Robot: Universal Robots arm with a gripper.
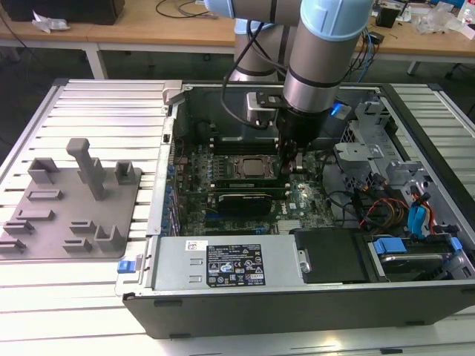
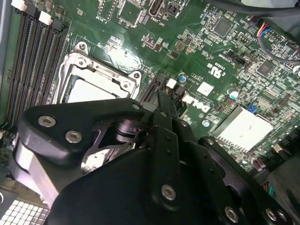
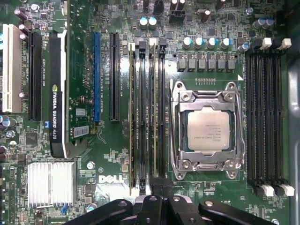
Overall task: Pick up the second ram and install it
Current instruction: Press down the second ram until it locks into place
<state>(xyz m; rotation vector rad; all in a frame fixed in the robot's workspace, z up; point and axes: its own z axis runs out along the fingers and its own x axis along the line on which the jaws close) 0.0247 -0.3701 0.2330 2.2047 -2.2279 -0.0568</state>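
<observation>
The claw is observed lowered inside the open computer case, which lies on its side on the slatted counter so that the motherboard faces upward and can be reached from above.

In the first wrist view, the second ram is seen standing on edge in a long black slot just beside the processor socket. It is a thin, flat strip, and only its pale top edge is presented. A like stick is seated two slots away, parallel to it.

The claw is placed at one end of the second ram, in line with the stick. Its black metal fingers are drawn together. Whether the board's edge is nipped or merely pressed from above cannot be determined. An end placement is judged consistent with pushing the stick home by its latch.

The socket is framed in bright, screwed steel around a matte metal lid. A finned aluminium heat sink is noted nearby. The grey plastic holder tray is seen well apart on the counter.
</observation>
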